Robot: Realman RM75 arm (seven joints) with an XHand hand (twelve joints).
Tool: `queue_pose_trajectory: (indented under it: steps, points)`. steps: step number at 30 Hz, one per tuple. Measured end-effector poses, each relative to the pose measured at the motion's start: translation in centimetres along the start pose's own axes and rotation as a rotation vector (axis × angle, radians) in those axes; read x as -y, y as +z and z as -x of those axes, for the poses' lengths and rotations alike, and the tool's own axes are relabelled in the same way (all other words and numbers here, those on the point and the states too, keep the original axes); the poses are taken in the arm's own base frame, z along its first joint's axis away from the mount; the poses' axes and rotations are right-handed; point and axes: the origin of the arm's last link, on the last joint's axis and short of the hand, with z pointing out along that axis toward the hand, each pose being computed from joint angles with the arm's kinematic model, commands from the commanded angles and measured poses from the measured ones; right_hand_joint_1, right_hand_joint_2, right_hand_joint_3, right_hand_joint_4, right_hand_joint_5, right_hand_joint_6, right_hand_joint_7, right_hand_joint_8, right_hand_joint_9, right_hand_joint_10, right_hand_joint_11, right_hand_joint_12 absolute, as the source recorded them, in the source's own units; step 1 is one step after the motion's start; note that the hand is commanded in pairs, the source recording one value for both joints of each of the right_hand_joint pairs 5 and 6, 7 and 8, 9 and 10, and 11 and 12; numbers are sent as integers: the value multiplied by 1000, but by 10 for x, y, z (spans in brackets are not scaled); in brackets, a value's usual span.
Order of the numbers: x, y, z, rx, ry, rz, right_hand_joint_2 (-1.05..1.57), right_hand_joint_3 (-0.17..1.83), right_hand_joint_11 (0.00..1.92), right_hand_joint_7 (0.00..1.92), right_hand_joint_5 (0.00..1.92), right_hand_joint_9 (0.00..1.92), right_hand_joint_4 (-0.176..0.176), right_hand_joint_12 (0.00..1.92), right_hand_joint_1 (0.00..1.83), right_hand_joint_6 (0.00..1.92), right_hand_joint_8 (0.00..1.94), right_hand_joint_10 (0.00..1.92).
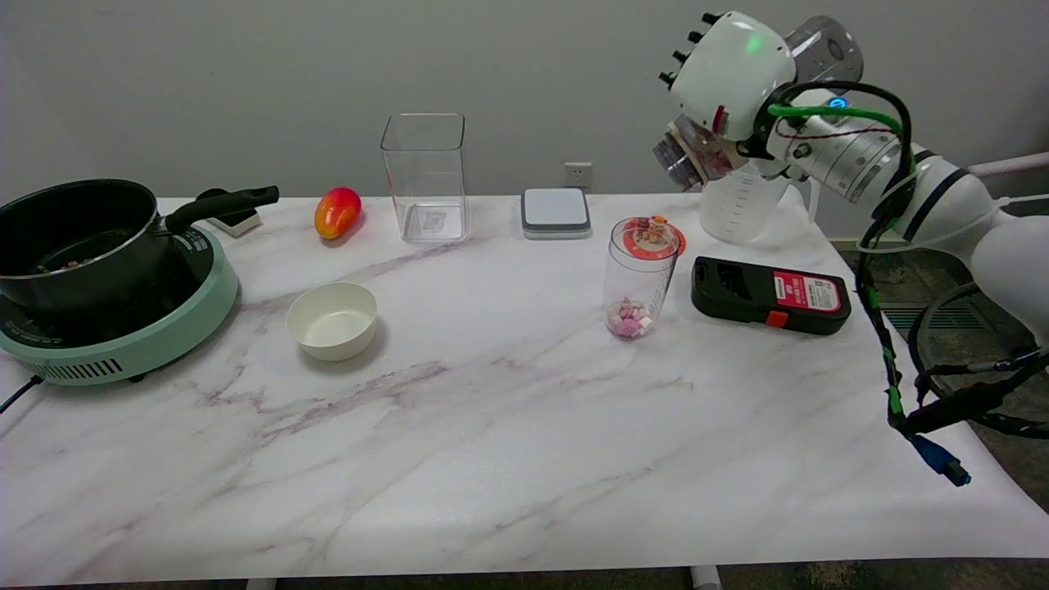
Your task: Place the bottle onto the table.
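My right hand is raised at the upper right, above the table's far right corner, with its white back toward the camera. It grips a clear bottle that lies tilted through the hand. The bottle's base points up and right, and its grey-rimmed end points down and left. That lower end hangs in the air just left of a translucent measuring jug. The fingers are mostly hidden behind the hand. The marble table lies well below the bottle.
A clear jar with an orange lid and pink pieces stands mid-right, next to a black device with a red label. Farther left are a grey scale, a square clear container, a mango, a white bowl and a pot on a green cooker.
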Motion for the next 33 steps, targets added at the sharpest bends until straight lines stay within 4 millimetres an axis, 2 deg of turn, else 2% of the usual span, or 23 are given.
queue_pose_trajectory:
  steps: [10,15,22,27,33]
  points:
    - [-25,-17,10,20,132,147,1135,406,1265,1764,1673,1425,0,1265,1430,1673,1764,1425]
    - [-35,-27,16,21,261,242,1116,398,1267,1758,1650,1429,0,1267,1457,1650,1758,1429]
    - [-38,-36,22,10,491,340,1106,395,1273,1759,1648,1443,0,1273,1473,1648,1759,1443]
    - [-37,-34,21,-25,669,382,1121,384,1276,1761,1642,1449,0,1276,1467,1642,1761,1449]
    - [-35,-20,8,-113,892,408,1065,428,1266,1740,1594,1428,0,1266,1484,1594,1740,1428]
